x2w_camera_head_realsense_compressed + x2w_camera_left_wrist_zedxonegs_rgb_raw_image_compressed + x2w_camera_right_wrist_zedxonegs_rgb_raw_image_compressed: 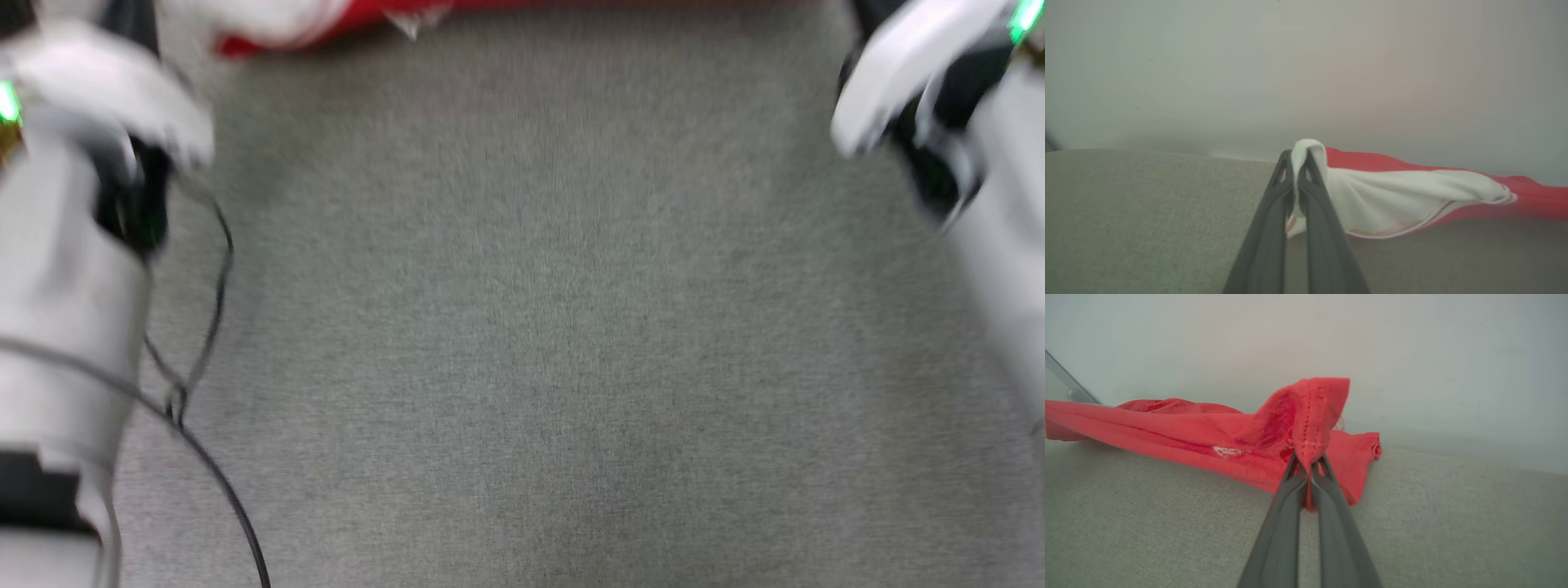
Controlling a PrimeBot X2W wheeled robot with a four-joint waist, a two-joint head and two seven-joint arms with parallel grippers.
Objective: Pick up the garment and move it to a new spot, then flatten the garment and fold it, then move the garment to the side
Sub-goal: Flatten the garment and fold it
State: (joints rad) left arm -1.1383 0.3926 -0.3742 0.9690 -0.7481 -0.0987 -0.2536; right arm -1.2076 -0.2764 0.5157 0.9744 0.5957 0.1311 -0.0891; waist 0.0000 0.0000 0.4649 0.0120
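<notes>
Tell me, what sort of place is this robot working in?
Probably an indoor test room or lab, though little shows: a broad grey fabric-covered surface, a plain pale wall behind it, loose black cables, and a red-and-white shirt being handled.

No legible txt, nos. or brand names anywhere. Only candidate: small white mark (1227,451) on red garment (1167,424), near stitched hem in right wrist view, too blurred & small to read.
</notes>
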